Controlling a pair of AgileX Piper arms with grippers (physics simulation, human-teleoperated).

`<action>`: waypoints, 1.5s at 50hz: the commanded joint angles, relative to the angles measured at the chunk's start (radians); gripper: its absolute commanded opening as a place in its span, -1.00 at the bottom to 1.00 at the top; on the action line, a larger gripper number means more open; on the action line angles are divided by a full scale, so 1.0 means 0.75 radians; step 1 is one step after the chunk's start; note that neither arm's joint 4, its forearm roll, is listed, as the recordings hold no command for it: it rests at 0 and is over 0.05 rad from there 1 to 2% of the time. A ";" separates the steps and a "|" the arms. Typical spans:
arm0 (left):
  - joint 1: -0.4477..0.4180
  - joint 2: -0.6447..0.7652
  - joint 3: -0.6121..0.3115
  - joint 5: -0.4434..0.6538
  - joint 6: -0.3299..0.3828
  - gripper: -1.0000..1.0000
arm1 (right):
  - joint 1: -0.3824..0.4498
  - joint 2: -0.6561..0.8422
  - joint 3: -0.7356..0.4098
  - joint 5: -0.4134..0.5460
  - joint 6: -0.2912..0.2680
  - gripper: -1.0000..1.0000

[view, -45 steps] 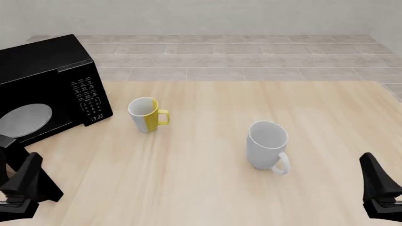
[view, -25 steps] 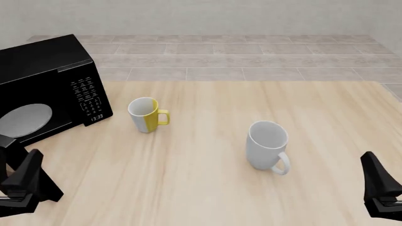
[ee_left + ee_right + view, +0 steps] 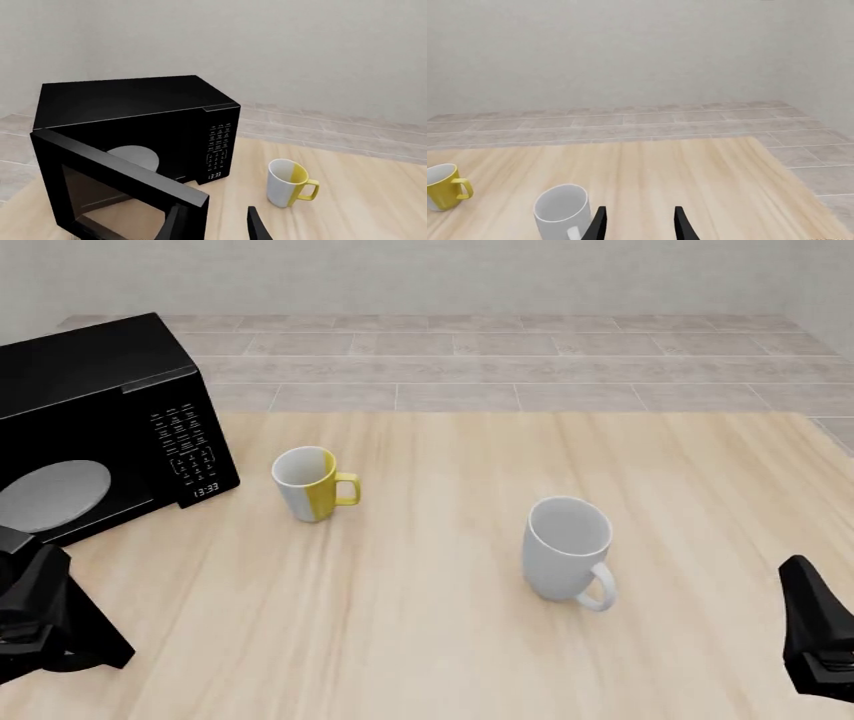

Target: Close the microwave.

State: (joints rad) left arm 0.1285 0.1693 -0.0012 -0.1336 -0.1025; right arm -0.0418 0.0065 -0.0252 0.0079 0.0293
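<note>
- Left claw, near left corner of counter: fingers apart, holding nothing, just beside the swung-out door edge, likely lined up to push.
- Right claw, near right edge: released, idle.
- White mug mid-counter; yellow mug beyond.
- Microwave, far left edge: door open, turntable showing.
</note>
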 commanded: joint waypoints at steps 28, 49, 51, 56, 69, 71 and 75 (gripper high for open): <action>-0.016 1.603 -0.014 -1.246 -0.231 1.00 | -0.058 -0.007 0.030 -0.034 0.003 1.00; -0.007 1.605 -0.219 -1.003 -0.227 1.00 | -0.065 -0.004 0.033 -0.033 0.021 1.00; 0.006 1.633 -0.249 -0.994 -0.230 1.00 | -0.065 -0.002 0.033 -0.030 0.025 1.00; 0.023 1.604 -0.308 -0.926 -0.179 1.00 | -0.061 0.015 0.032 -0.041 0.022 1.00; 0.025 1.676 -0.375 -0.912 -0.176 1.00 | -0.059 0.024 0.033 -0.051 0.026 1.00; 0.025 1.678 -0.385 -0.904 -0.175 1.00 | -0.059 0.022 0.033 -0.049 0.025 1.00; 0.031 1.683 -0.400 -0.893 -0.174 1.00 | -0.062 0.020 0.033 -0.049 0.026 1.00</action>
State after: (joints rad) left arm 0.1549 1.3442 -0.2512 -0.8520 -0.2504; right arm -0.0868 0.0200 -0.0007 -0.0265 0.0479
